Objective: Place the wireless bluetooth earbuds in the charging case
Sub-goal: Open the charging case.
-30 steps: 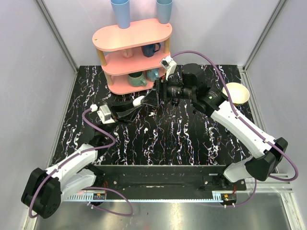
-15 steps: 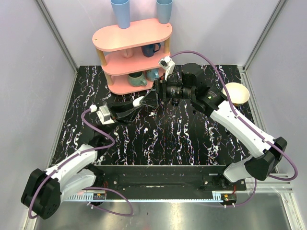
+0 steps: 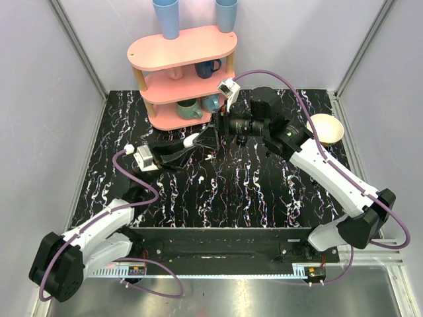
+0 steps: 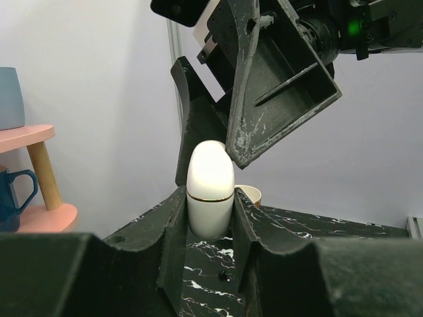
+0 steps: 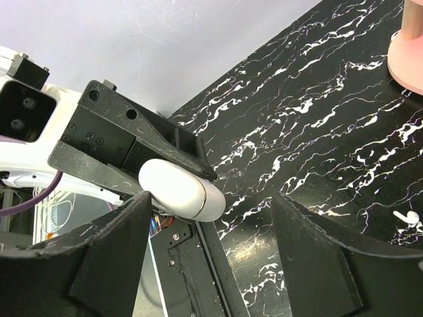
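My left gripper (image 4: 210, 199) is shut on the charging case (image 4: 210, 188), a closed white oval with a thin gold seam, held upright above the table. From above, the charging case (image 3: 192, 140) shows as a white tip at the left gripper (image 3: 188, 144). The right gripper (image 3: 210, 135) hovers right at it, open. In the right wrist view the charging case (image 5: 182, 191) lies by the left finger, and the wide-spread right gripper (image 5: 210, 205) touches nothing. One tiny white earbud (image 5: 404, 216) lies on the black marbled table at the right edge. I see another earbud nearby.
A pink three-tier shelf (image 3: 182, 49) with mugs on its tiers and two blue cups on top stands at the back, just behind both grippers. A cream bowl (image 3: 327, 129) sits at the back right. Grey walls close in the table's sides.
The right gripper has edged very slightly left toward the case. The left gripper and the case have not moved.
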`<move>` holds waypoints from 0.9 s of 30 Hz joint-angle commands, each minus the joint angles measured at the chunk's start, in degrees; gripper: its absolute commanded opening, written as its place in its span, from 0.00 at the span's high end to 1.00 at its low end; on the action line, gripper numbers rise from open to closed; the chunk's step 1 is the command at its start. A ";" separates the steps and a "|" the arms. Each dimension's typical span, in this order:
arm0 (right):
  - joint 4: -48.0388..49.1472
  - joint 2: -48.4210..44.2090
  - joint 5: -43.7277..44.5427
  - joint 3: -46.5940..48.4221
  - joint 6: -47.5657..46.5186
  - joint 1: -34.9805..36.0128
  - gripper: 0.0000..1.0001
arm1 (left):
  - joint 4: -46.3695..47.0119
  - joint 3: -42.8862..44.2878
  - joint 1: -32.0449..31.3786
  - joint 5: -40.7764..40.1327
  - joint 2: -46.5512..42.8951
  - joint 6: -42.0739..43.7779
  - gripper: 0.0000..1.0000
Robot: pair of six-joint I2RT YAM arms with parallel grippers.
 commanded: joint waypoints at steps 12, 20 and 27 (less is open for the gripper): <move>-2.97 0.56 2.85 0.09 -6.24 0.06 0.23 | 8.46 2.95 -1.22 3.30 -0.47 -1.27 1.00; -3.94 0.65 8.13 0.70 -6.07 0.23 0.23 | 8.37 3.39 -1.22 4.53 -0.38 -1.36 1.00; -1.92 0.47 7.69 0.61 -3.79 0.14 0.22 | 8.11 3.39 -1.22 8.13 -0.30 -1.27 1.00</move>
